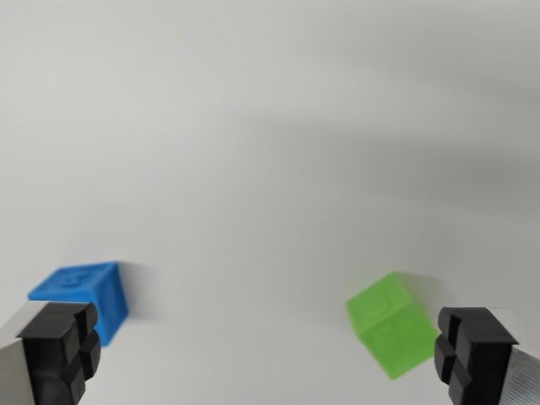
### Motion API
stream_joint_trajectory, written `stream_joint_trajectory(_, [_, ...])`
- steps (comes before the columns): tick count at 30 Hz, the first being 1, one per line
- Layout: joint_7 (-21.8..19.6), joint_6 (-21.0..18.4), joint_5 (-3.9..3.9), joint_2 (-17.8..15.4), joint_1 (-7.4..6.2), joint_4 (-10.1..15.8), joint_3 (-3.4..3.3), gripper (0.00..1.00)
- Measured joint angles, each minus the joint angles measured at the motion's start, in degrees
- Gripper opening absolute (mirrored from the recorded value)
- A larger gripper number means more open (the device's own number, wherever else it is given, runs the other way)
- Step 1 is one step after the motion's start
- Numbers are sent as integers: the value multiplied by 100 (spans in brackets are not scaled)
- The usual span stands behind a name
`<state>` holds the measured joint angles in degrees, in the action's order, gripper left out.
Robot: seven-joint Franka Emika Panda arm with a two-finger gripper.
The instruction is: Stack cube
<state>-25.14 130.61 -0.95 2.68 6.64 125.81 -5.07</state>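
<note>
A blue cube (pixel 89 291) rests on the white surface at the wrist view's lower left, partly behind my left fingertip (pixel 61 350). At the lower right lies a green cube (pixel 390 321), turned at an angle, just inside my right fingertip (pixel 471 354). My gripper (pixel 266 354) stands open and wide, with nothing between its black pads. Neither cube is held; both sit near the fingers, the blue one behind the left pad and the green one close to the right pad.
The white tabletop (pixel 270 126) fills the view above the cubes, with a soft grey shadow across its upper right.
</note>
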Motion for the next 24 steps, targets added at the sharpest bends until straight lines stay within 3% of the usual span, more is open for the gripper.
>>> stream_joint_trajectory(24, [2002, 905, -87, 189, 380, 817, -211, 100])
